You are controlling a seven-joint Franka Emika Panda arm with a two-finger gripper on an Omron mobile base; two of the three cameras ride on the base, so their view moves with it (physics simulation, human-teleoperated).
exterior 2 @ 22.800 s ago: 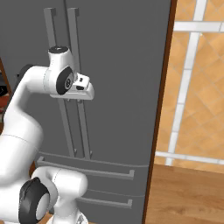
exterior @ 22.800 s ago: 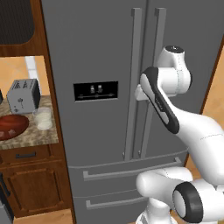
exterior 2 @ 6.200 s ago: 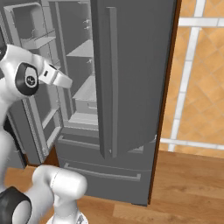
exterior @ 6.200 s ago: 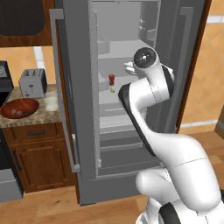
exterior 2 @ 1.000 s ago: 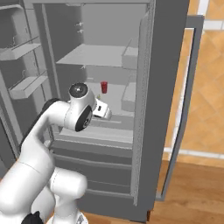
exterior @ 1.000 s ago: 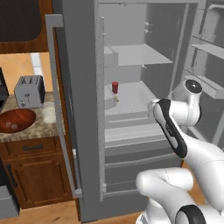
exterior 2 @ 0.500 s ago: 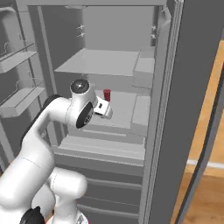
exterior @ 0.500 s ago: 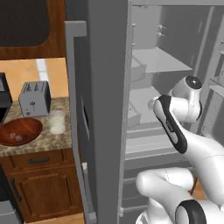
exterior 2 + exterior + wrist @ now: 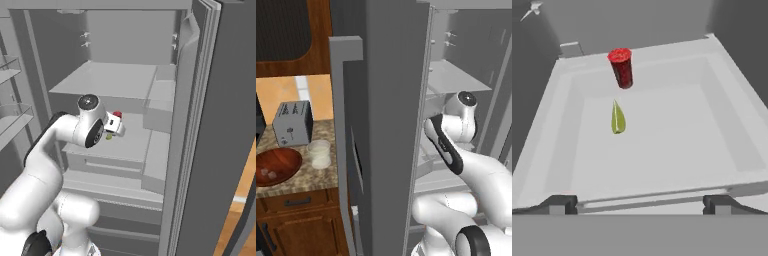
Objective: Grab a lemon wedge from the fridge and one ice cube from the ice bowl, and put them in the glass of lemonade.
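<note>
The fridge [image 9: 387, 105] stands with its doors open, and my arm reaches inside over a white shelf [image 9: 677, 150]. On that shelf lies the small yellow-green lemon wedge [image 9: 617, 119] [image 9: 108, 135], ahead of my gripper [image 9: 639, 203] and slightly left of its centre line. The gripper is open and holds nothing; its two dark fingertips [image 9: 559, 204] stand wide apart at the shelf's front edge. On the counter to the left of the fridge sit the reddish-brown ice bowl [image 9: 282, 159], with pale ice cubes [image 9: 266, 173] in it, and the pale glass of lemonade [image 9: 319, 153].
A small red cup [image 9: 621, 67] [image 9: 117, 115] stands upright behind the wedge, near the shelf's back. The fridge's open left door [image 9: 351, 150] sits between my arm and the counter. A grey toaster [image 9: 292, 121] stands behind the bowl. Door bins [image 9: 10, 120] hang at the left.
Both base views have shifted as the base drove closer to the fridge. My hand has come in over the shelf, nearer the wedge and red cup. The gripper stays open.
</note>
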